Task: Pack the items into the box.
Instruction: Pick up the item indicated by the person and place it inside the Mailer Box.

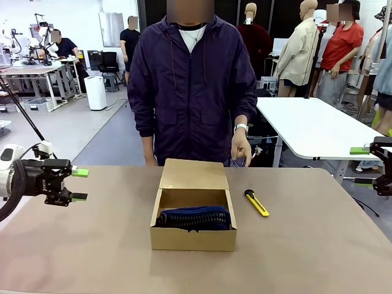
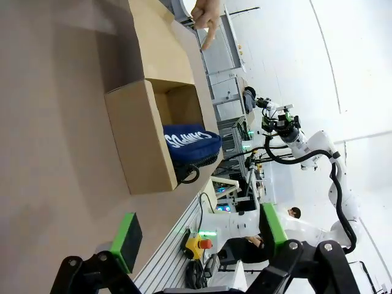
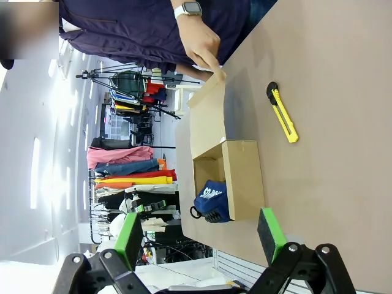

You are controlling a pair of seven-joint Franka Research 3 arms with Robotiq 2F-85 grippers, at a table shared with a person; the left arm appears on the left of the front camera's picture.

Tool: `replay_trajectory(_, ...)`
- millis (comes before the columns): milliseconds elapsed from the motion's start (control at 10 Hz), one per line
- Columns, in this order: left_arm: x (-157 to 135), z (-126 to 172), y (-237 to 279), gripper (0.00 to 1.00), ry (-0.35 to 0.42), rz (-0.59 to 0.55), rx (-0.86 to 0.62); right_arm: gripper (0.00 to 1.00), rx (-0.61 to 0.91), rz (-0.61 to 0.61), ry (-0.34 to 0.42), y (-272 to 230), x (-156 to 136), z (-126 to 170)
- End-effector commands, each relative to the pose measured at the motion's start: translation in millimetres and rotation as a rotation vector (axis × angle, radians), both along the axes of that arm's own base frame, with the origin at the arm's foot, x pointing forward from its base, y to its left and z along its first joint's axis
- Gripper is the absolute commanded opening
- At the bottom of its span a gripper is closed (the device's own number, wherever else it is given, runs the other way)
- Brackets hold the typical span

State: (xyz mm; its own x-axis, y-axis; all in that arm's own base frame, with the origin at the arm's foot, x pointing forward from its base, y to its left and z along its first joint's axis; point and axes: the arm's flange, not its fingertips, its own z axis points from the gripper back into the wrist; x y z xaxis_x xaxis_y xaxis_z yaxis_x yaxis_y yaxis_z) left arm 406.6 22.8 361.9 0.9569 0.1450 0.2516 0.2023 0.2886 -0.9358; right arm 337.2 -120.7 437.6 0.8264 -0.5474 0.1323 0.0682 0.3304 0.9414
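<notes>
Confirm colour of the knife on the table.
Yellow with a black tip. The knife shows best in the right wrist view.

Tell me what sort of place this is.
Probably a robotics lab or workshop: a white robot arm at the brown table, white worktables behind the person, a rack of clothes.

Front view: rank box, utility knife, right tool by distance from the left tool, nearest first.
1. box: table centre, closest to the left tool.
2. utility knife: flat on the table, just right of the box.
3. right tool: at the far right edge of the picture.
</notes>
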Motion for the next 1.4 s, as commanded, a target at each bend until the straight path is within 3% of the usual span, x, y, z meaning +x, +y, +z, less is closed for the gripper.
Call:
replay_trajectory(0,-2,3,4,1.00,0.007,-0.006,-0.007,1.00,0.003,0.006,0.007,-1,0,3)
replay_trajectory(600,-2,3,4,1.00,0.007,-0.006,-0.007,1.00,0.000,0.000,0.000,0,0,0)
replay_trajectory(700,-2,3,4,1.00,0.007,-0.006,-0.007,1.00,-0.052,0.109,0.012,18,35,10)
replay_trajectory(800,-2,3,4,1.00,0.007,-0.006,-0.007,1.00,-0.193,0.176,0.074,49,70,19)
replay_trajectory(1000,-2,3,4,1.00,0.007,-0.006,-0.007,1.00,-0.766,0.322,0.250,135,126,21)
replay_trajectory(1100,-2,3,4,1.00,0.007,-0.006,-0.007,1.00,-1.049,0.411,0.272,170,140,21)
replay_trajectory(1200,-2,3,4,1.00,0.007,-0.006,-0.007,1.00,-1.226,0.466,0.259,198,148,20)
replay_trajectory(1300,-2,3,4,1.00,0.007,-0.006,-0.007,1.00,-1.303,0.511,0.225,219,151,16)
